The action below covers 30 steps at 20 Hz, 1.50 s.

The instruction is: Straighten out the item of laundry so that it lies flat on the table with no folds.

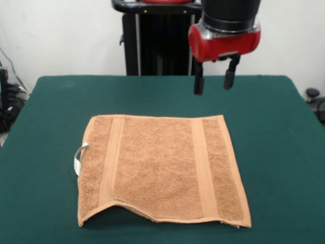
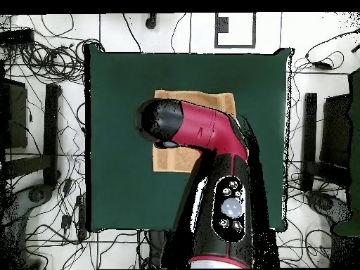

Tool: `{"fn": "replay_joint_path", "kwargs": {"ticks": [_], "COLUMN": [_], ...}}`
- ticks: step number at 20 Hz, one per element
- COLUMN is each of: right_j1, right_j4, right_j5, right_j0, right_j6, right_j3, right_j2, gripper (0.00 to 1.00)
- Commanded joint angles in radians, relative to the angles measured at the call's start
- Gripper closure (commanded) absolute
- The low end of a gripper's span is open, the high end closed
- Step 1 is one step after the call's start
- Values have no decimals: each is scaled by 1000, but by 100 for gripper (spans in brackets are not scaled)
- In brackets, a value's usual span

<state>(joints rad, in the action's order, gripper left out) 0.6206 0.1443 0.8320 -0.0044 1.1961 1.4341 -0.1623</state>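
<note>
The towel [image 1: 162,170] is spread near the middle of the green tabletop [image 1: 284,132], mostly flat. In the front view the near edge is not straight: towards the near-left corner [image 1: 84,219] it is lifted or tucked under, w/ a shadow beneath, & the near edge looks doubled, so a fold prob. remains there. A small white tag [image 1: 79,158] sticks out at the left edge.

Handling, as judged: terry cloth, light, soft, limp, no stiffness, so it will drape & drag rather than slide as a sheet; felt-like top is likely to grip it. Not fragile. Best taken by a pinch at an edge or corner, prob. the raised near-left corner in the front view, then pulled outward & low to flatten.

Arm pose: gripper [image 1: 214,81] is hung high above the towel, towards its right side in the front view, pointed straight down, clear of the cloth. Jaws are seen apart, nothing between them. In the overhead view the arm [image 2: 204,133] covers much of the towel; jaws hidden there.
</note>
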Motion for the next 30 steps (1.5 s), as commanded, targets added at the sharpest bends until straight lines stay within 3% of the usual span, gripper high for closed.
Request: {"fn": "replay_joint_path", "kwargs": {"ticks": [1, 16, 30], "right_j1": [-113, -147, -168], "right_j4": [-30, -13, -15], "right_j5": [-117, -44, 21], "right_j0": [-41, -51, -56], "right_j6": [96, 149, 153], "right_j3": [81, -70, -141], "right_j2": [130, 104, 83], "gripper": [0, 0, 0]}}
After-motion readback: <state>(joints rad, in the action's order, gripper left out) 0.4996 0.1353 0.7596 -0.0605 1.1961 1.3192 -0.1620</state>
